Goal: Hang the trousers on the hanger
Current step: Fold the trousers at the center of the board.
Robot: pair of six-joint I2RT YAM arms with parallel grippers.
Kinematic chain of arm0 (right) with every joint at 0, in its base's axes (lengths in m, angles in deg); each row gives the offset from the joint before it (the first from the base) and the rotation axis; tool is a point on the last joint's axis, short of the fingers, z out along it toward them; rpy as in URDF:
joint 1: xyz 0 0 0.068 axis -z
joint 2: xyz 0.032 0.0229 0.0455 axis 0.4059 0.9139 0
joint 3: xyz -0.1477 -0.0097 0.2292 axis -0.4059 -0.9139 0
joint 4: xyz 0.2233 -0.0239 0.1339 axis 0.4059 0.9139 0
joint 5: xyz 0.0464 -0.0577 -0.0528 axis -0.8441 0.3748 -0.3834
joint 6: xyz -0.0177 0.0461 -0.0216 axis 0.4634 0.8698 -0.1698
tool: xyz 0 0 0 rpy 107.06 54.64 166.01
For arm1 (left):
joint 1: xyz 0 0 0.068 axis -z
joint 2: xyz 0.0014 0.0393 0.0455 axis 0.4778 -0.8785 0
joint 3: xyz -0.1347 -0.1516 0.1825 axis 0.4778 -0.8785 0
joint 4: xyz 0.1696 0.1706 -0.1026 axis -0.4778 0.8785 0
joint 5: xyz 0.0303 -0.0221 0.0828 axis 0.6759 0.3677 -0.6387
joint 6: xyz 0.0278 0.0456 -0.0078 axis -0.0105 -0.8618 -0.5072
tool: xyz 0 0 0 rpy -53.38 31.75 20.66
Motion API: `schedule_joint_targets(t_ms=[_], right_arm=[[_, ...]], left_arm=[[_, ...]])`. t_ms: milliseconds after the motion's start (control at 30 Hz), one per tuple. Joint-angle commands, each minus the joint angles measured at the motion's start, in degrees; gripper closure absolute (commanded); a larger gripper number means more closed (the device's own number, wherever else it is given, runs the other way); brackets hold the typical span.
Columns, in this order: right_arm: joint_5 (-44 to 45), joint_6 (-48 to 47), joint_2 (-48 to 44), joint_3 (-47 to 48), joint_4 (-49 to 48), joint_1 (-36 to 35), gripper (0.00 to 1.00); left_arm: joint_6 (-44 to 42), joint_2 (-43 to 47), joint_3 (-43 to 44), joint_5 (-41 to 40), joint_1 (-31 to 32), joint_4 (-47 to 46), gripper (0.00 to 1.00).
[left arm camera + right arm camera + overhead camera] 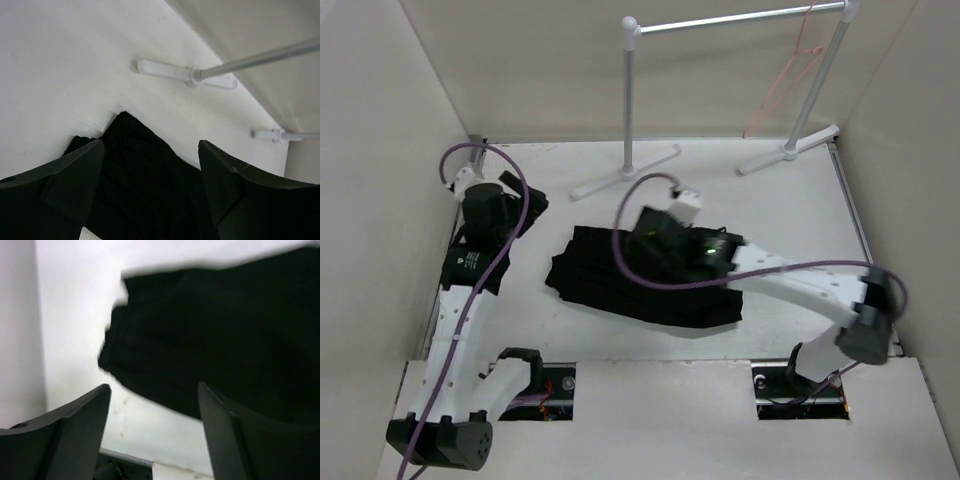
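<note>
The black trousers (620,280) lie folded in a heap on the white table, in the middle. The pinkish-red wire hanger (790,75) hangs from the right end of the rack's bar at the back. My left gripper (528,206) hovers left of the trousers, open and empty; its wrist view shows the trousers (145,180) beyond its spread fingers (150,170). My right gripper (638,245) hangs over the trousers' middle, open and empty. In its wrist view (154,410) the trousers (215,335) fill the upper part, with bare table between the fingers.
A grey metal clothes rack (630,100) with white joints and feet stands at the back; both feet show in the left wrist view (185,74). White walls enclose the table on the left, right and back. Two cut-outs (548,385) sit at the near edge by the arm bases.
</note>
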Motion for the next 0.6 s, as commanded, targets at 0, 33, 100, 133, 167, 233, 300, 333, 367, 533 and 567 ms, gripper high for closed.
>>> schedule_joint_targets(t_ms=[0, 33, 100, 133, 167, 233, 300, 333, 367, 533, 567], right_arm=[[-0.04, -4.14, -15.94, -12.46, -7.38, 7.34, 0.36], [-1.62, -5.81, -19.63, -17.03, -8.17, 10.05, 0.5], [-6.0, -9.93, -26.14, -25.3, -9.57, 16.81, 0.81], [-9.07, -11.78, -28.78, -28.64, -9.67, 21.02, 0.87], [-11.19, -13.02, -30.63, -30.94, -9.84, 24.37, 0.87], [-15.24, -15.48, -33.89, -35.95, -10.54, 32.8, 0.79], [-17.97, -17.94, -35.04, -39.21, -11.86, 39.67, 0.52], [-19.89, -19.69, -34.26, -40.53, -13.69, 41.88, 0.4], [-22.78, -21.1, -32.95, -40.98, -14.58, 43.64, 0.34], [-27.39, -22.61, -26.44, -41.86, -18.27, 48.13, 0.25], [-27.82, -22.35, -24.86, -42.47, -20.37, 49.18, 0.27]], left_arm=[[-1.02, -1.75, -4.64, -0.23, 7.41, -2.73, 0.26], [-1.02, -2.71, -6.04, -0.66, 10.48, -3.52, 0.26], [-1.11, -5.0, -7.98, -2.15, 15.58, -4.84, 0.26], [-1.28, -6.57, -8.6, -2.6, 17.78, -5.72, 0.26], [-1.9, -8.42, -8.87, -2.95, 19.63, -6.86, 0.27], [-3.56, -13.33, -8.52, -2.95, 21.93, -9.41, 0.28], [-5.23, -18.69, -6.68, -3.39, 24.3, -10.82, 0.3], [-5.94, -20.72, -5.98, -3.74, 24.83, -11.52, 0.32], [-6.73, -22.92, -5.36, -4.18, 25.45, -12.49, 0.35], [-6.83, -30.48, -5.09, -4.62, 24.75, -17.41, 0.45], [-6.56, -31.54, -5.79, -4.97, 24.58, -18.46, 0.45]])
